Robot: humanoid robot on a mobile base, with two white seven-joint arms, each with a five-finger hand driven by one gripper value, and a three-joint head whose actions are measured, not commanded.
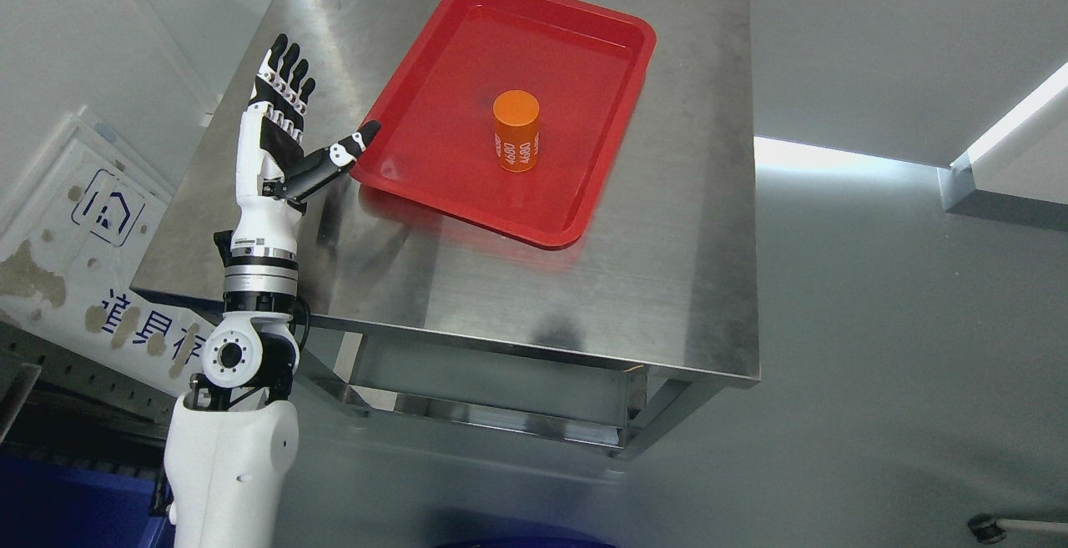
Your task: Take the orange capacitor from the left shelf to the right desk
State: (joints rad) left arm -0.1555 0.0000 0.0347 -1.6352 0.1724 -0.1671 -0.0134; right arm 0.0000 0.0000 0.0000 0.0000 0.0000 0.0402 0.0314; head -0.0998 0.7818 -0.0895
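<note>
An orange capacitor (516, 131), a short cylinder with white print, stands upright in the middle of a red tray (417, 173) on a steel table (667, 281). My left hand (313, 110) is raised over the table's left part, just left of the tray. Its fingers are straight and spread, the thumb tip close to the tray's left rim. It holds nothing. The capacitor stands well to the right of the hand, apart from it. My right arm does not show.
The steel table's front edge (534, 348) runs below the tray, with a lower shelf under it. A white sign with blue print (92, 231) leans at the left. Grey floor lies to the right of the table.
</note>
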